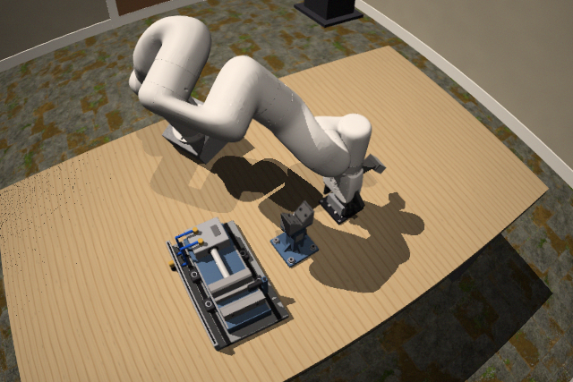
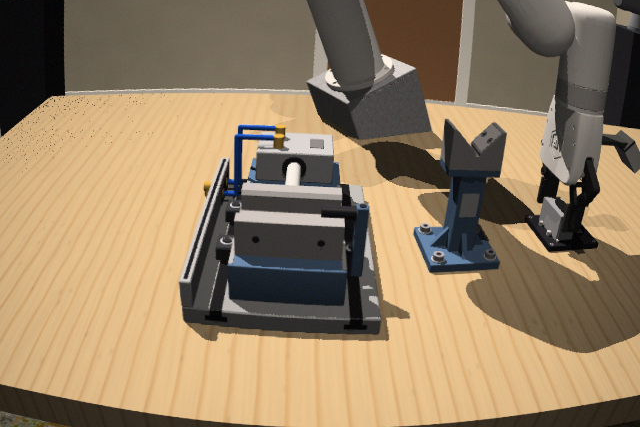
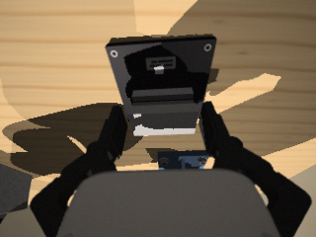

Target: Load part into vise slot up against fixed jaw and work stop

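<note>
Gripper: we see the gripper [image 2: 564,213] low over the infeed plate, its fingers standing wide on both sides of the part and holding nothing.
Part: we find the part [image 2: 550,215], a grey block, on the infeed plate [image 2: 586,244], between the two dark fingers; in the wrist view a gap shows on each side of it, so we judge that the fingers do not touch it.
Infeed plate: it is a dark plate with screws at its corners, lying flat on the desk [image 1: 416,105] towards the right edge, as the exterior view shows it.
V-block: the V-block [image 2: 473,145] stands on a blue base [image 2: 457,257] just beside the infeed plate, between it and the vise.
Vise: we see the vise [image 2: 286,236] near the middle of the desk, well apart from the part; its jaws are apart.
Air cylinder: the air cylinder [image 2: 294,156] sits at the far end of the vise with its pale rod [image 2: 293,174] reaching to one jaw.
Arm: the white arm [image 1: 259,100] bends down from its base [image 2: 374,102] at the far edge of the desk.
</note>
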You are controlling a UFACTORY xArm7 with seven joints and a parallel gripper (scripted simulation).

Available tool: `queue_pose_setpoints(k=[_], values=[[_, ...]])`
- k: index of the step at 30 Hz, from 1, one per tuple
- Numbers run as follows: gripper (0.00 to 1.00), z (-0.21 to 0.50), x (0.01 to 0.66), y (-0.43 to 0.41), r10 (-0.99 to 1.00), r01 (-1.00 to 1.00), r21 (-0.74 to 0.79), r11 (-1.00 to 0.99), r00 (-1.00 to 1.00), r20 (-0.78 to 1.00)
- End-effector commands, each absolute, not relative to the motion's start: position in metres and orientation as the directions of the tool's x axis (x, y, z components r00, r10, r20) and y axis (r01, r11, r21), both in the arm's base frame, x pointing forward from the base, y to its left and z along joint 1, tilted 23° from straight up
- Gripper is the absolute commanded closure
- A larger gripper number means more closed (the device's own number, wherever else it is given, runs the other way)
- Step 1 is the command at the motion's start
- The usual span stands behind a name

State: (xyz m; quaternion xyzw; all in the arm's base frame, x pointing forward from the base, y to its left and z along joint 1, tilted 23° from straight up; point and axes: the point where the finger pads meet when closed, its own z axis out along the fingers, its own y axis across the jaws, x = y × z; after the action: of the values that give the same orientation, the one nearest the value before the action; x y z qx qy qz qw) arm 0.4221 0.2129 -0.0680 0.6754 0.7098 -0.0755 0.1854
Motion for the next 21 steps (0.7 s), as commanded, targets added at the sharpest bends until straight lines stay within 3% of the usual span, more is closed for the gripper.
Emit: queue_pose_setpoints(k=[1,21], values=[[0.11,-0.0689,0.4233,0.214,0.932,0.986,0.146,0.078,-0.02,-0.363],[0.11,-0.071,0.4237,0.2132,0.932,0.986,0.146,0.078,-0.02,-0.363]])
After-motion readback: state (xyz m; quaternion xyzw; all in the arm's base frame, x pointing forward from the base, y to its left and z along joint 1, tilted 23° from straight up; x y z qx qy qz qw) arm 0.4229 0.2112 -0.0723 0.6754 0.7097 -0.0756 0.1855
